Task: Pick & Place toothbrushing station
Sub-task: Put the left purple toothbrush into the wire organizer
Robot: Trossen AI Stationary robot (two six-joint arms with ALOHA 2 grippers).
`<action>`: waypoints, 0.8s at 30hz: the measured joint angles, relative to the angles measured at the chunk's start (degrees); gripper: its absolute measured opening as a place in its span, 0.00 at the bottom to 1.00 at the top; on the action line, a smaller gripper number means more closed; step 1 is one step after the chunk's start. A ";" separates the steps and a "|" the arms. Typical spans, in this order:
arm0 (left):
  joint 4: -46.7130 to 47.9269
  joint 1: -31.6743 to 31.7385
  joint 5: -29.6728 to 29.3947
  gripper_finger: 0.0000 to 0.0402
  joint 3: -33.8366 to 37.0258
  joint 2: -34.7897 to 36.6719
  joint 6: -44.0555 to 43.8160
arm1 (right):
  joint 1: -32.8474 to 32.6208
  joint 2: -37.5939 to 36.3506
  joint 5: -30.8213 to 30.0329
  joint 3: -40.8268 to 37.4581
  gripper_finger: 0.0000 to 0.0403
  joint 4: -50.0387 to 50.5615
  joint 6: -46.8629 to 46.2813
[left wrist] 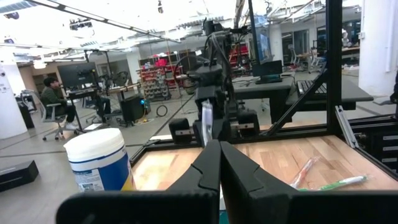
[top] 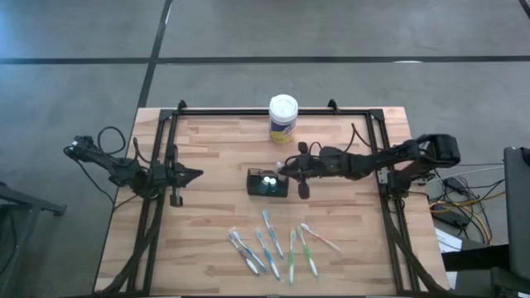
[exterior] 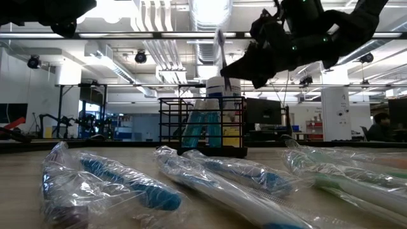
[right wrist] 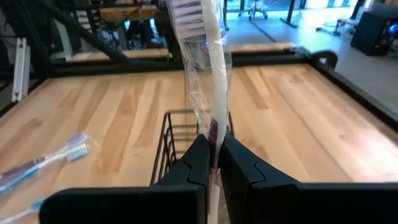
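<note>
Right tool (right wrist: 212,163): fingers clamped on a white toothbrush (right wrist: 214,93) in clear crinkled wrap, held upright, bristles uppermost with purple tint at the head. In the high view the right tool (top: 290,168) sits just beside the right edge of the caddy (top: 267,183), above the surface (top: 215,149). In the low view it hangs over the caddy (exterior: 210,125) with the brush (exterior: 220,48) pointing up.

Caddy: small, black, rectangular, open wire mesh, standing upright near the middle of the surface. Two white-capped tubes (top: 268,179) stand inside it; a blue item shows through the mesh in the low view.

Loose toothbrushes (top: 273,244): thin, blue, green and white, each in clear plastic wrap, lying in a row on the surface nearer the front edge, well apart from the caddy. One pink-tinted brush (top: 319,237) lies at the right end of the row.

Canister (top: 282,117): cylindrical, white lid, yellow label, upright near the rear edge behind the caddy. Label text not legible.

Surface: light wooden planks in a black metal frame.

Left tool (top: 192,175): fingers together, empty, at the left side of the surface, well apart from the caddy.
</note>
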State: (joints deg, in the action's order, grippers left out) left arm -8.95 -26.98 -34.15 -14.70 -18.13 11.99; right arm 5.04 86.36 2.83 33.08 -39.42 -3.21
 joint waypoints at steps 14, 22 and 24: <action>-0.02 0.00 -0.01 0.01 0.00 0.00 0.00 | 0.00 5.73 0.03 0.07 0.04 -1.57 -0.93; -0.02 0.02 0.00 0.01 0.00 0.00 0.00 | 0.00 5.19 0.05 0.09 0.14 -1.50 -1.33; -0.02 0.00 0.00 0.01 0.00 0.00 0.00 | 0.00 5.19 0.05 0.09 0.17 -1.47 -1.30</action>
State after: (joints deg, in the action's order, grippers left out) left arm -8.97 -26.98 -34.15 -14.70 -18.13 11.99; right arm 5.04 91.55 2.87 33.17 -40.89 -4.52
